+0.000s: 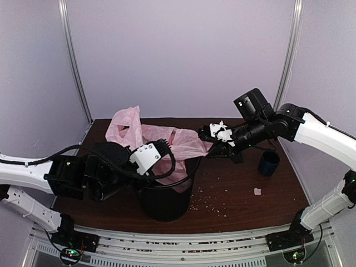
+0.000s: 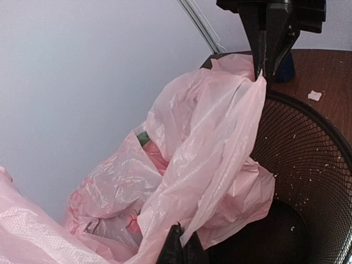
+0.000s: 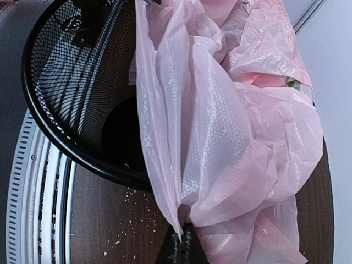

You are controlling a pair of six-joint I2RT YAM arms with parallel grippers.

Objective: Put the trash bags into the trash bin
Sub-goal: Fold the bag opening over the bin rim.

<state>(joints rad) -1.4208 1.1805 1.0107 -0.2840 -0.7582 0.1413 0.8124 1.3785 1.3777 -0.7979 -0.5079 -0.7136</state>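
Note:
The pale-pink trash bag [image 1: 183,144] is stretched over the black wire-mesh trash bin [image 1: 164,203], its bulk bunched up behind the bin at the back left. My left gripper [image 1: 167,151] is shut on one edge of the bag above the bin's near rim; the left wrist view shows film [image 2: 209,159] rising from its tips [image 2: 184,247]. My right gripper [image 1: 208,138] is shut on the opposite edge, just right of the bin, with the bag [image 3: 231,137] pinched at its tips [image 3: 182,242]. Part of the bag hangs inside the bin [image 2: 313,165]. The bin's mouth [image 3: 71,82] is otherwise dark.
A small dark-blue mug [image 1: 268,163] stands on the brown table [image 1: 245,206] to the right of the bin. A white scrap [image 1: 257,191] and fine crumbs lie on the table near it. Pale walls and a metal frame close in the back.

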